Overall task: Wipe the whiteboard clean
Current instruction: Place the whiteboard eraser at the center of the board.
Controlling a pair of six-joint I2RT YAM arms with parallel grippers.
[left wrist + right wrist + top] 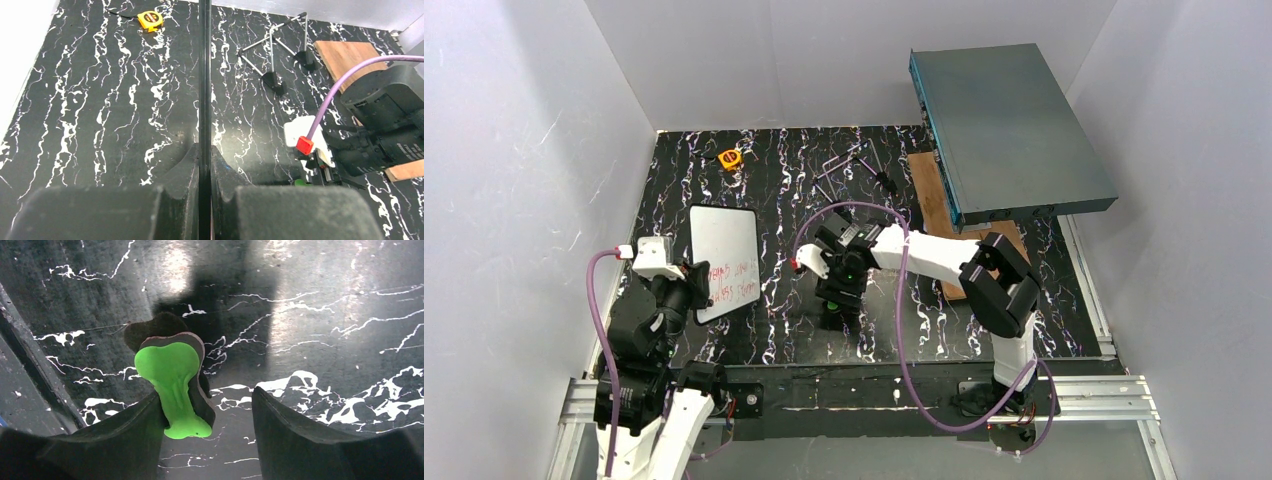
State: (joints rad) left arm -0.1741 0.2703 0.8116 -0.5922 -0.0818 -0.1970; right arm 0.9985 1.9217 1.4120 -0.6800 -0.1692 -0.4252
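Note:
The whiteboard (724,255), white with a thin black frame and red writing on its lower part, is held up at the left of the table. My left gripper (694,292) is shut on its left edge. In the left wrist view the board shows edge-on as a black line (204,75) running up from between the closed left gripper (204,167). My right gripper (206,397) points down at the marbled table with its jaws open. A green eraser with a dark pad (172,380) stands leaning against the left fingertip (145,415); the other finger is apart from it. From above, the right gripper (841,298) hides most of the eraser.
A yellow tape measure (730,158) lies at the far left. A black wire stand (854,165) lies at the far middle. A brown wooden board (932,200) sits under a large grey-teal box (1009,130) at the right. White walls close in three sides.

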